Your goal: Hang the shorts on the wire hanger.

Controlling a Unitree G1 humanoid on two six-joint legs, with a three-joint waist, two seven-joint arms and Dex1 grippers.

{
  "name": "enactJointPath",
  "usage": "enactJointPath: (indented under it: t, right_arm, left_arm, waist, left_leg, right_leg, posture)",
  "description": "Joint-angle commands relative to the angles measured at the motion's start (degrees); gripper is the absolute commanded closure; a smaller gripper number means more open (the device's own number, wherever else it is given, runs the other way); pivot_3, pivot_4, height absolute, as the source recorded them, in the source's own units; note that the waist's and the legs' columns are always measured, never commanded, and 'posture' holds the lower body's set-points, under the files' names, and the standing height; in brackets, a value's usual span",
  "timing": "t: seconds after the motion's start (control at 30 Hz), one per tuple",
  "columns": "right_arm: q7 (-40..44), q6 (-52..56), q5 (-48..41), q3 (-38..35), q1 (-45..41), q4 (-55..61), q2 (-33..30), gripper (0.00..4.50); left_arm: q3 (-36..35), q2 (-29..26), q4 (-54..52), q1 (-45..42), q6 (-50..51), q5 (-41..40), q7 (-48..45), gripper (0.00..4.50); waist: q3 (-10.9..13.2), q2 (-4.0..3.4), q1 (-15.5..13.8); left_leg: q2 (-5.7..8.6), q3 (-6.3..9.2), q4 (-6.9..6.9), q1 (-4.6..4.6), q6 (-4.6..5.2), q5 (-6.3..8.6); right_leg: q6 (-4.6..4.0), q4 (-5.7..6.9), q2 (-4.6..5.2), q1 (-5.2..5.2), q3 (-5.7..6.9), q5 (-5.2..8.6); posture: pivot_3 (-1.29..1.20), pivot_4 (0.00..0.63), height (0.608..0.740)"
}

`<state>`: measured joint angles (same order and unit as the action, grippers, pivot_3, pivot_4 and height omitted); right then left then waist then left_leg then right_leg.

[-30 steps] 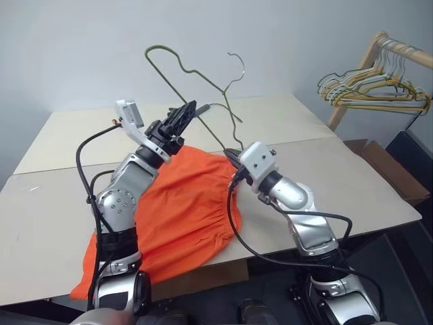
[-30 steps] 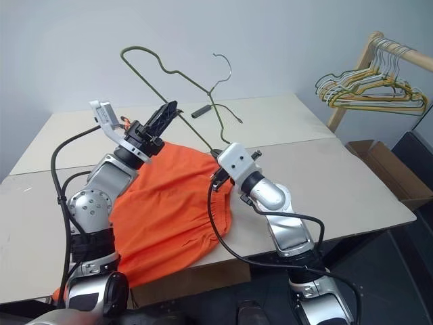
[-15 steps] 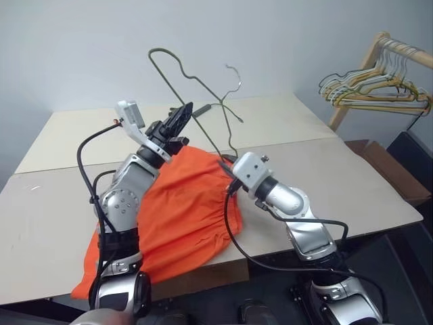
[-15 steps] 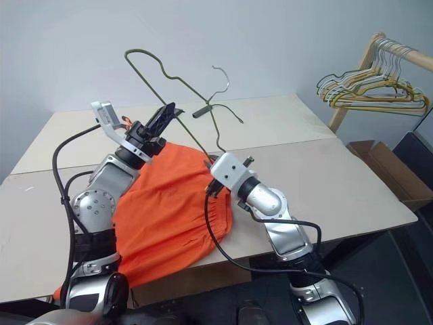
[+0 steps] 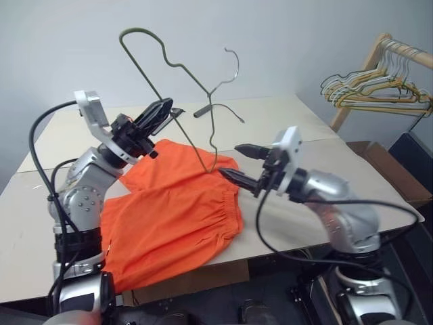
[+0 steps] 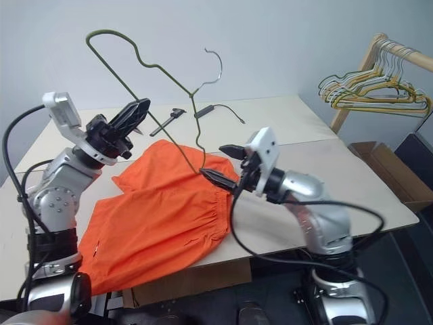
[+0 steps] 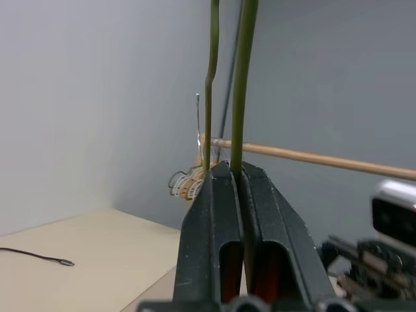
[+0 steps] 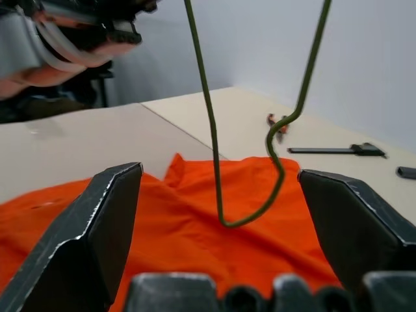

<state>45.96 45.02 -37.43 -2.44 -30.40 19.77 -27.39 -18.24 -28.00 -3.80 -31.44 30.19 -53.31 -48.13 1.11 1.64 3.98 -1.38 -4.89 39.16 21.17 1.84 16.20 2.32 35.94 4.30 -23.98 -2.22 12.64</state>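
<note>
A plain pale grey-blue wall (image 5: 304,34) stands behind two cream tables (image 5: 270,115) pushed together, a seam running between them. To the right, a wooden clothes rail (image 5: 399,47) carries a cluster of silver and yellow hangers (image 5: 372,91). Below the rail sits an open cardboard box (image 5: 392,169) on a dark floor.

Wide-open right pincer (image 8: 218,214) facing the wire hanger's (image 8: 211,140) bend above the orange shorts (image 8: 188,221).
</note>
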Motion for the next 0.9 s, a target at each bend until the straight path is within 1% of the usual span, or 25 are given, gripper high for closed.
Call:
enactJointPath:
  t: [0.03, 0.13, 0.2, 0.27, 0.33, 0.43, 0.57, 0.9]
  right_arm:
    - [5.2, 8.0, -7.5, -1.8, -3.2, -3.9, -3.8, 0.02]
    - [12.6, 10.2, -8.2, 2.1, -5.0, -9.6, -7.0, 0.02]
    - [14.8, 11.7, -9.0, 3.4, -6.2, -12.3, -6.9, 0.02]
    - [16.2, 13.1, -9.3, 4.7, -8.0, -14.8, -5.9, 0.02]
    - [16.4, 14.3, -9.8, 5.1, -9.8, -16.7, -4.1, 0.02]
    - [15.7, 15.5, -11.0, 4.2, -11.7, -17.9, -2.0, 0.02]
    - [14.6, 16.4, -12.0, 3.9, -13.7, -16.5, -0.1, 0.02]
    - [12.8, 17.6, -11.7, 6.6, -15.7, -14.6, 2.2, 0.02]
  left_arm:
    - [-2.6, -2.1, 0.8, -2.8, 0.7, -4.7, -7.3, 4.5]
    - [-5.5, -3.1, 3.8, -5.1, 4.6, -11.7, -11.8, 4.5]
    - [-6.4, -3.4, 5.0, -6.0, 6.2, -14.3, -14.0, 4.5]
    - [-6.8, -3.5, 5.6, -6.2, 7.6, -16.0, -16.5, 4.5]
    - [-7.3, -3.0, 6.0, -6.1, 9.0, -18.1, -17.1, 4.5]
    - [-7.1, -3.0, 5.7, -5.2, 9.8, -18.4, -17.5, 4.5]
    - [-6.6, -2.3, 4.9, -4.3, 9.6, -17.8, -17.7, 4.5]
    - [-5.9, -0.5, 4.0, -4.1, 8.9, -16.7, -17.7, 4.5]
  waist:
    - [0.0, 0.01, 0.0]
    - [0.0, 0.01, 0.1]
    - [0.0, 0.01, 0.2]
    - [0.0, 0.01, 0.5]
    - [0.0, 0.01, 0.6]
    - [0.0, 0.01, 1.0]
    - [0.0, 0.01, 1.0]
    - [0.0, 0.01, 1.6]
  left_leg:
    - [-0.02, 0.0, 0.0, 0.0, 0.0, 0.0]
    - [-0.09, -0.02, 0.0, 0.01, 0.01, 0.01]
    - [-0.1, -0.02, 0.0, 0.02, 0.02, 0.01]
    - [-0.1, -0.06, 0.0, 0.03, 0.03, 0.02]
    - [-0.11, -0.06, 0.0, 0.02, 0.03, 0.02]
    - [-0.14, -0.04, 0.03, 0.03, 0.03, 0.02]
    - [-0.12, -0.04, 0.04, 0.11, 0.03, 0.02]
    - [-0.12, -0.04, 0.06, 0.13, 0.03, 0.02]
  right_leg:
    - [0.0, -0.01, -0.02, -0.01, 0.0, 0.0]
    - [-0.02, -0.03, -0.09, 0.0, 0.02, 0.0]
    - [-0.02, -0.03, -0.1, -0.01, 0.0, 0.0]
    - [-0.01, -0.02, -0.11, -0.05, -0.06, 0.0]
    - [-0.01, -0.02, -0.11, -0.05, -0.07, 0.0]
    - [-0.01, 0.02, -0.12, -0.05, -0.05, -0.01]
    - [0.0, 0.02, -0.08, -0.1, -0.04, -0.01]
    - [0.0, 0.04, -0.07, -0.12, -0.03, -0.02]
  posture:
    - [-0.04, 0.0, 0.74]
    - [-0.06, 0.0, 0.74]
    - [-0.06, 0.0, 0.74]
    - [-0.06, 0.0, 0.74]
    - [-0.06, 0.0, 0.74]
    - [-0.06, 0.0, 0.74]
    - [-0.07, 0.0, 0.74]
    - [-0.08, 0.0, 0.74]
